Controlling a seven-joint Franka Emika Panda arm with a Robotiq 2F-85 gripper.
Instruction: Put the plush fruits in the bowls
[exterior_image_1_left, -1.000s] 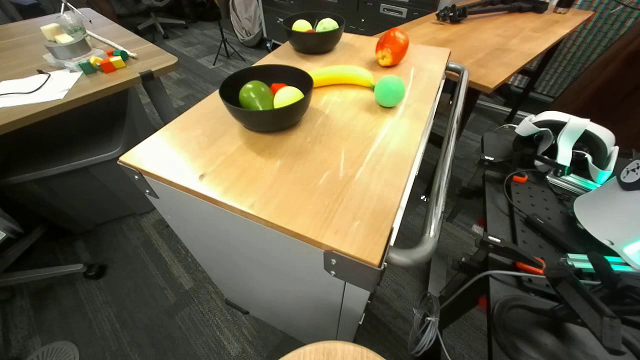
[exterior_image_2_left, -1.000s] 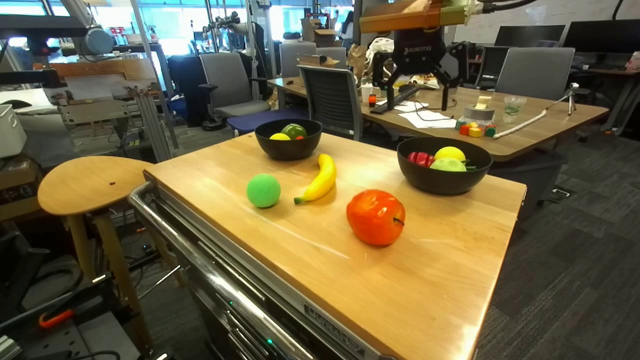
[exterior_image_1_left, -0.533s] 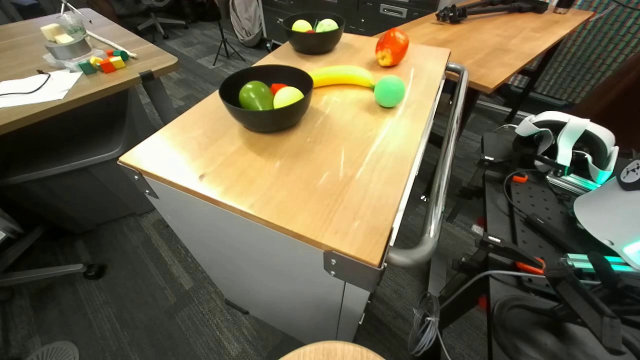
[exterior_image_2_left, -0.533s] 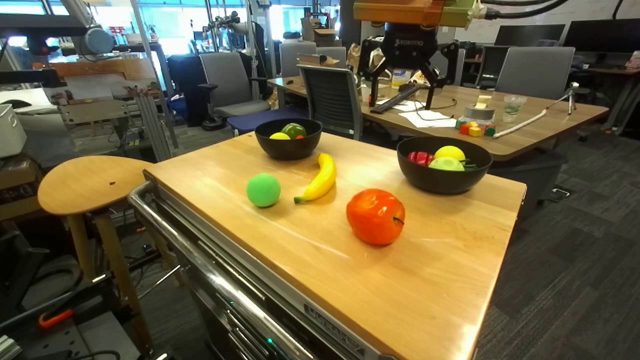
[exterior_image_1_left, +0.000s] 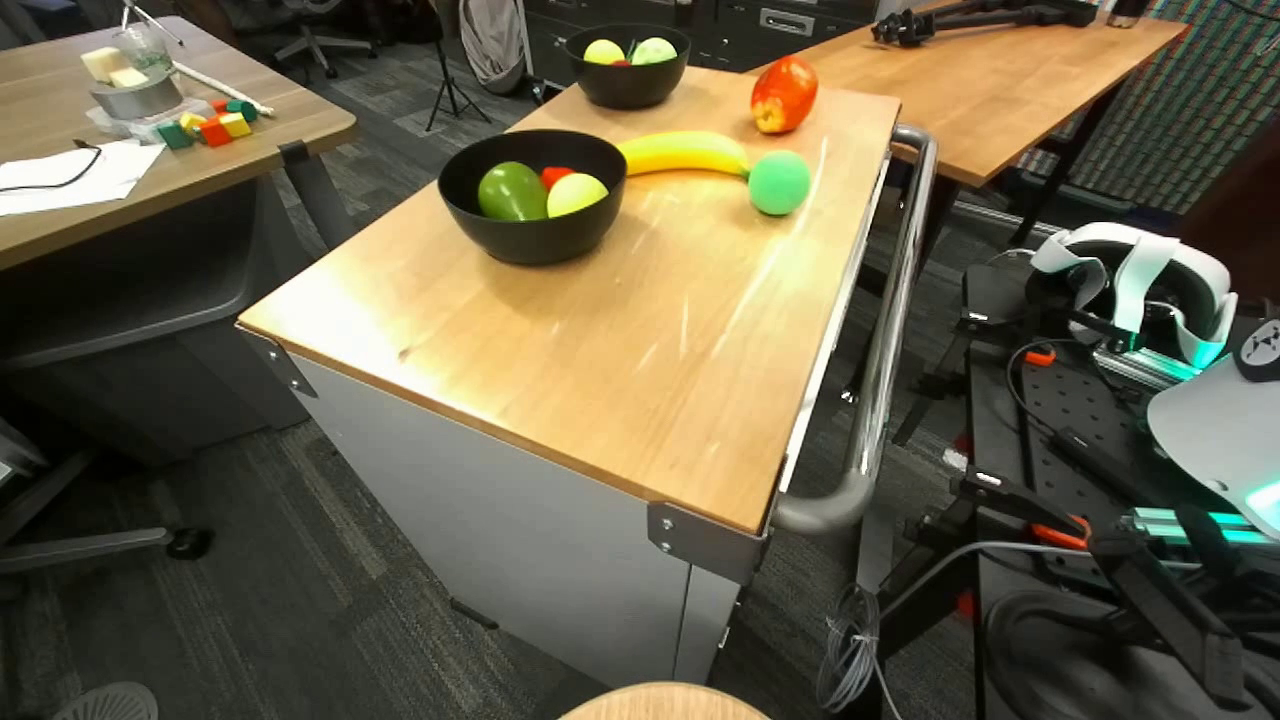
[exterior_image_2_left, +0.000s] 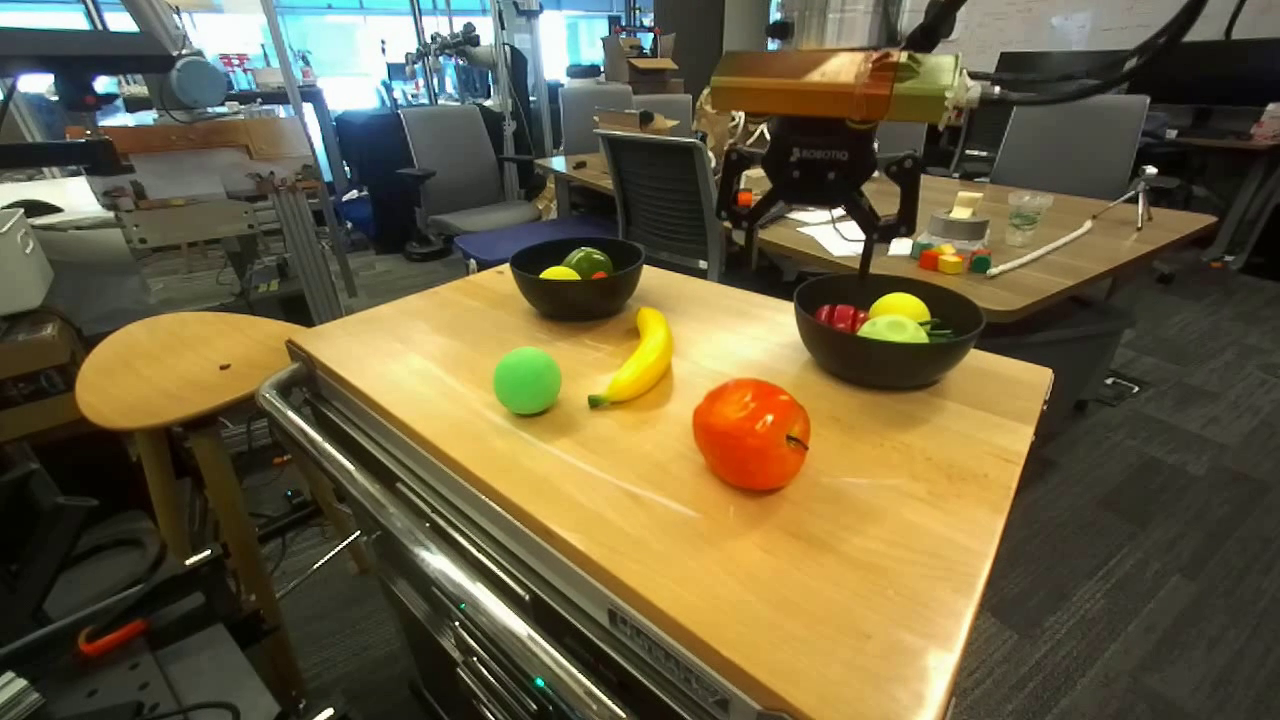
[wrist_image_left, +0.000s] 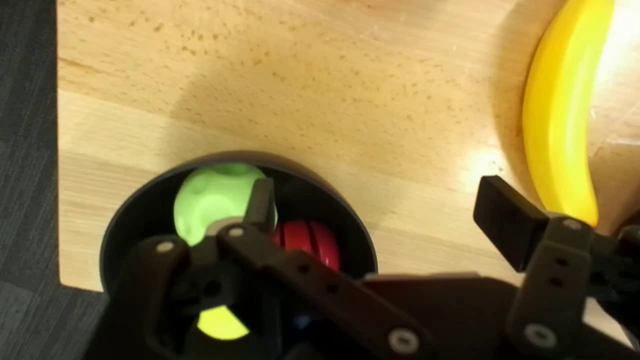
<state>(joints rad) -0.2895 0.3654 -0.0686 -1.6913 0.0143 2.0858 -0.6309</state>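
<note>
A yellow banana (exterior_image_1_left: 690, 152) lies on the wooden cart top; it also shows at the right of the wrist view (wrist_image_left: 560, 115). A green ball (exterior_image_2_left: 527, 381) and a red-orange apple-like fruit (exterior_image_2_left: 752, 434) rest on the same top. One black bowl (exterior_image_2_left: 577, 305) holds dark green, yellow and red pieces. Another black bowl (exterior_image_2_left: 885, 362) holds yellow, light green and red pieces. My gripper (exterior_image_2_left: 807, 270) is open and empty, above the far side of the top near this second bowl. In the wrist view (wrist_image_left: 382, 210) one finger overlaps the bowl and the other is near the banana's end.
The cart top (exterior_image_1_left: 600, 370) has a metal handle (exterior_image_1_left: 890, 330) along one side. A round wooden stool (exterior_image_2_left: 190, 365) stands beside it. A desk (exterior_image_2_left: 1130, 220) with coloured blocks, tape and papers is behind. Another wooden table (exterior_image_1_left: 1000, 90) stands near the cart.
In an exterior view my open gripper first shifts slightly left, then comes lower toward the cart top. The fruits and bowls have not moved.
</note>
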